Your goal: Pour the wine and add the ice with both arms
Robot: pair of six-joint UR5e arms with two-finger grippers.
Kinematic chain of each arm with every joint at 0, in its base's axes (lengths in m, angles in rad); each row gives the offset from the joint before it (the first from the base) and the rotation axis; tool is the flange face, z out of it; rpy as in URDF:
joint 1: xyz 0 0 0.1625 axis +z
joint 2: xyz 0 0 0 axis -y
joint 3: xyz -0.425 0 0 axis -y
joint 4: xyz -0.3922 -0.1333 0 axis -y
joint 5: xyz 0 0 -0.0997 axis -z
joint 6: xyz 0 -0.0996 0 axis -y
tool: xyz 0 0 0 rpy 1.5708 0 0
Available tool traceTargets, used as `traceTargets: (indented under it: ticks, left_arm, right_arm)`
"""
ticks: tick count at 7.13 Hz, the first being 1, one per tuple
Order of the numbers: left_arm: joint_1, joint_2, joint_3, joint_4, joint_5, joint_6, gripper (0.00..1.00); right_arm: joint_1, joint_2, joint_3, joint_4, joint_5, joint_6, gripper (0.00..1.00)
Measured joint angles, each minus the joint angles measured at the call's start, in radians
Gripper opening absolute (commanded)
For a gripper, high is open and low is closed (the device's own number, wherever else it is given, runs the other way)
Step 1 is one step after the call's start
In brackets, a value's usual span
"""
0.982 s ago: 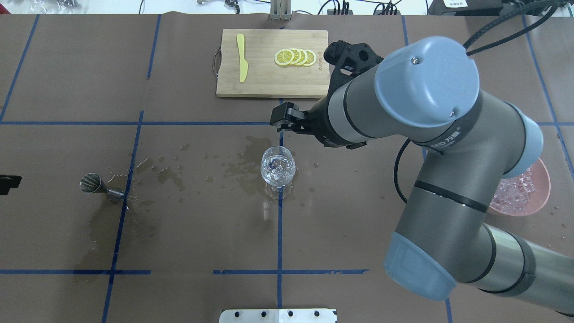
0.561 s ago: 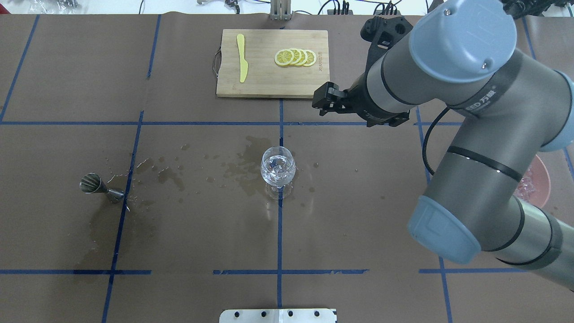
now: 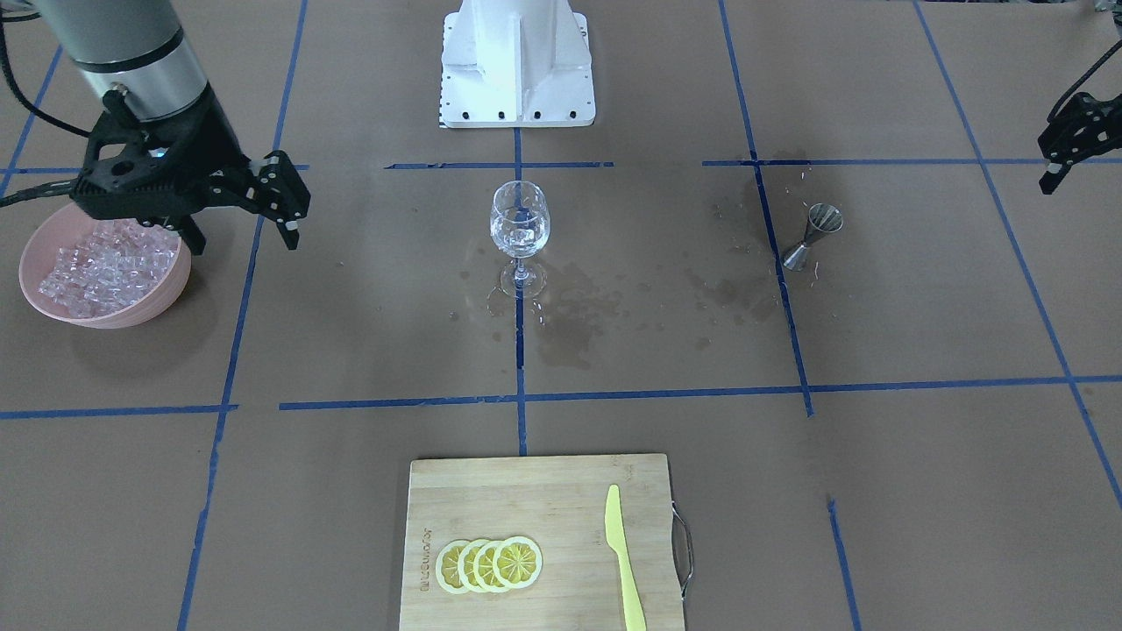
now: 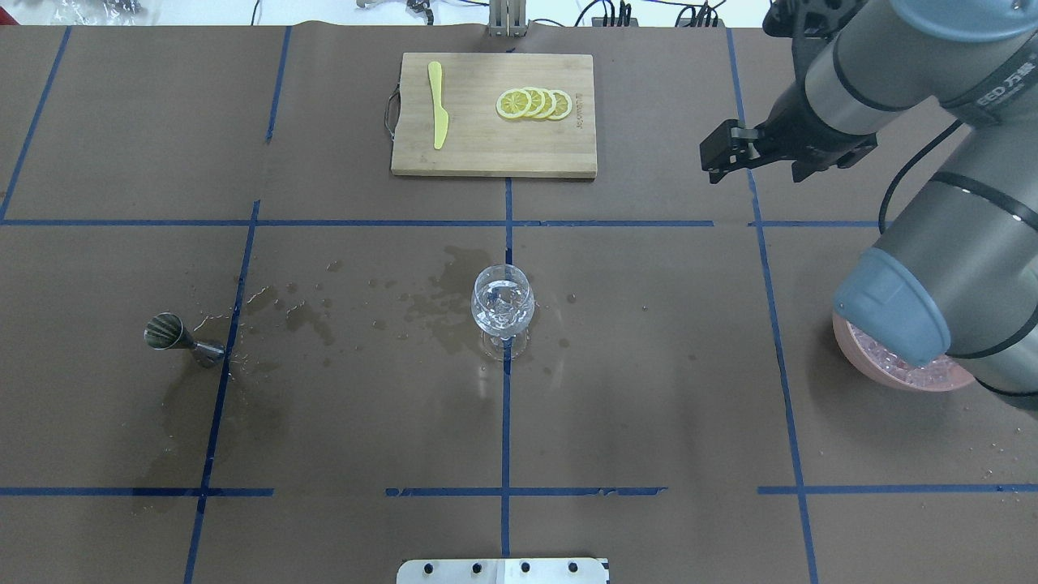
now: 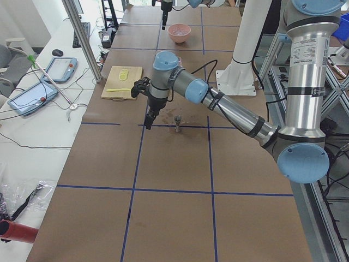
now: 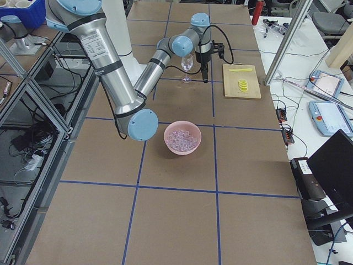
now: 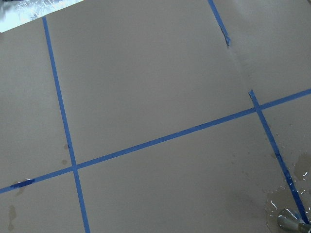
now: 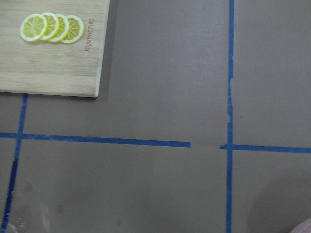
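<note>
A clear wine glass (image 4: 503, 308) (image 3: 520, 223) stands upright at the table's middle, with glassy ice and clear liquid inside it. More ice fills a pink bowl (image 3: 96, 272) (image 6: 182, 137); in the overhead view my right arm covers most of that bowl (image 4: 900, 375). My right gripper (image 4: 718, 158) (image 3: 285, 202) hangs open and empty, right of the cutting board and far from the glass. My left gripper (image 3: 1056, 158) (image 5: 149, 115) hovers beyond the steel jigger (image 4: 174, 337) (image 3: 815, 232). It is open and empty.
A bamboo cutting board (image 4: 495, 154) at the far edge carries lemon slices (image 4: 535, 103) and a yellow knife (image 4: 438, 105). Dark wet stains (image 4: 438, 300) mark the brown paper around the glass and jigger. The white pedestal base (image 3: 517, 61) stands at the robot's side.
My right arm has swung from just behind the glass to the right and far side, past the cutting board. The left gripper has left the overhead view's left edge.
</note>
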Motion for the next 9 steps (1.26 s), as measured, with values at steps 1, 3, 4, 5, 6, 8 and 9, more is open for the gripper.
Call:
traceTargets:
  ticks: [1, 3, 4, 5, 6, 8, 9]
  left_arm:
    - [-0.042, -0.005, 0.050, -0.002, -0.030, 0.024, 1.00]
    - [-0.114, -0.008, 0.138, -0.002, -0.058, 0.111, 1.00]
    - [-0.138, -0.008, 0.174, -0.003, -0.061, 0.150, 1.00]
    - [-0.158, -0.008, 0.209, -0.004, -0.062, 0.194, 1.00]
    - [-0.170, -0.008, 0.237, -0.005, -0.063, 0.224, 1.00]
    - [-0.185, -0.004, 0.278, -0.006, -0.064, 0.244, 1.00]
    - [-0.193, 0.003, 0.298, -0.008, -0.066, 0.261, 1.00]
  right_arm:
    - [0.048, -0.028, -0.022, 0.001, 0.038, -0.088, 1.00]
    - [0.160, -0.084, -0.073, 0.001, 0.140, -0.301, 1.00]
    - [0.212, -0.126, -0.094, 0.001, 0.176, -0.414, 1.00]
    - [0.261, -0.174, -0.108, 0.002, 0.205, -0.517, 1.00]
    - [0.311, -0.218, -0.124, 0.004, 0.230, -0.616, 1.00]
    - [0.427, -0.287, -0.183, 0.008, 0.290, -0.804, 1.00]
    - [0.482, -0.320, -0.208, 0.010, 0.311, -0.866, 1.00]
